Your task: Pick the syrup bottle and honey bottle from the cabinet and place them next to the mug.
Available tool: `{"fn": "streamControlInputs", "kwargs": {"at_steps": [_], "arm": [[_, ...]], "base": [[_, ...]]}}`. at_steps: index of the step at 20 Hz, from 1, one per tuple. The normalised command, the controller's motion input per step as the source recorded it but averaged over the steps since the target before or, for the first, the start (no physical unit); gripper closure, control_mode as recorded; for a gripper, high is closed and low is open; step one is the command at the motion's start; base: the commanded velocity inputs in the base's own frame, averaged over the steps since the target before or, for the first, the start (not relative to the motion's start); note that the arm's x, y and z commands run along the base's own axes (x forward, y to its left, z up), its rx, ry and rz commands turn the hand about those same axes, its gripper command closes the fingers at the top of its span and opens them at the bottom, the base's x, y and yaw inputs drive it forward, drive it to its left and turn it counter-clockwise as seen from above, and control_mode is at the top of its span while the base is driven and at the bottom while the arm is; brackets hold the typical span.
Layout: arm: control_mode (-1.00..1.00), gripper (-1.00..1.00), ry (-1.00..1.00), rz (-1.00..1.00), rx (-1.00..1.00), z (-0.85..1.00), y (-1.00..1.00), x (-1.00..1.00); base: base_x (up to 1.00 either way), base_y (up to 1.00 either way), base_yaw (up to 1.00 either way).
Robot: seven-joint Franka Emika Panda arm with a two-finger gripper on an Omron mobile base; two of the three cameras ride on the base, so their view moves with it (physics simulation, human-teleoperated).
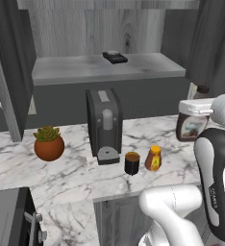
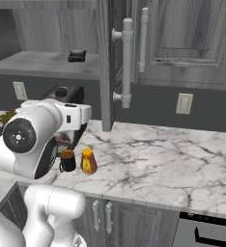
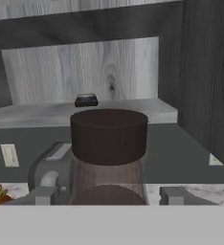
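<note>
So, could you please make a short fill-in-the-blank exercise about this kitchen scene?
1. The honey bottle stands on the counter right beside the ____.
2. The end effector holds the syrup bottle above the ____.
3. The small dark object lies on the cabinet ____.
4. The coffee machine stands between the mug and the potted ____.

Missing words: mug; counter; shelf; plant

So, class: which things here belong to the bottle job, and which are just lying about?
Job: syrup bottle in the end effector; honey bottle; mug; cabinet.
Lying about: coffee machine; plant pot; dark item on shelf.
</note>
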Motion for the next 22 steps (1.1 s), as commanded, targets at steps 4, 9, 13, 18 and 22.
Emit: {"fn": "streamControlInputs", "kwargs": {"at_steps": [4, 9, 13, 18, 22], "arm": [[-1.00, 1.00, 0.09, 0.00, 0.00, -0.04, -0.08, 0.00], [-1.00, 1.00, 0.04, 0.01, 0.00, -0.01, -0.02, 0.00], [-1.00, 1.00, 0.00, 0.04, 0.00, -0.04, -0.06, -0.14], [-1.00, 1.00, 0.00, 0.06, 0.00, -0.05, -0.04, -0.62], [-1.00, 1.00, -0.03, 0.08, 0.00, -0.10, -0.01, -0.79]], "base": [[0.00, 0.00, 0.00], [0.00, 0.00, 0.00], [0.00, 0.00, 0.00], [0.00, 0.00, 0.00], [0.00, 0.00, 0.00]]}}
